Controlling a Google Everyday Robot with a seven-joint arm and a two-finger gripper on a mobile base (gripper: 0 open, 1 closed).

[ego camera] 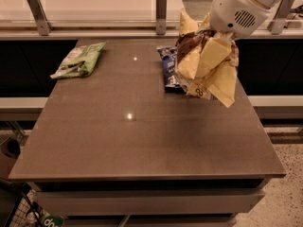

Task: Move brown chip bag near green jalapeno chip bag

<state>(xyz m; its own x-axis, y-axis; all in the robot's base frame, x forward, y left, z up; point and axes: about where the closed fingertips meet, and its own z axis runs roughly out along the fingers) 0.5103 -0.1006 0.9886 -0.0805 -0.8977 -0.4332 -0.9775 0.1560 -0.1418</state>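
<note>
The brown chip bag [208,67], crinkly with pale yellow ends, hangs in the air above the table's right rear part. My gripper [214,36] sits under the white arm housing at the top right and is shut on the bag's upper part. The bag covers the right side of a dark blue chip bag. The green jalapeno chip bag [80,59] lies flat at the table's far left, well apart from the brown bag.
The dark blue chip bag [169,66] lies on the brown table [142,141] near the rear middle. A glass rail with metal posts [161,6] runs behind the table. The floor drops away past the table's right and front edges.
</note>
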